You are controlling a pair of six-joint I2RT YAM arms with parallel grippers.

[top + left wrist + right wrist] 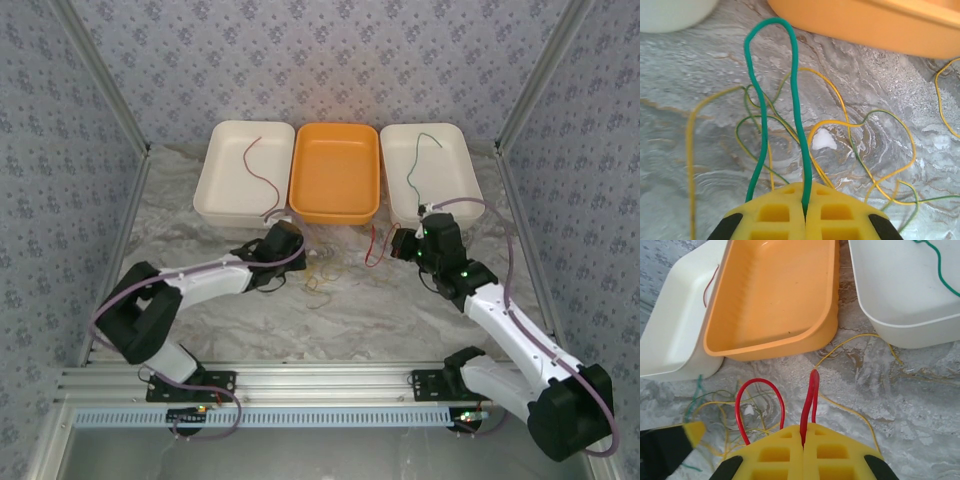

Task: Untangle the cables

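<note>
The bench (400,320) carries three trays in a row along its far edge: a white left tray (225,195), an orange tray (335,180) at centre, and a white right tray (455,185).

The left end effector (805,202) sits near the left tray's near right corner. It is clenched on a green cable (796,100), whose loop projects forward from the closed jaws.

The right end effector (802,437) sits just before the right tray's near edge. It is clenched on a red cable (810,395), folded double at the jaws.

Between the two, yellow cables (320,280) lie tangled on the bench with thin green strands.

A second red cable (255,165) lies in the left tray. A second green cable (415,160) lies in the right tray.
</note>
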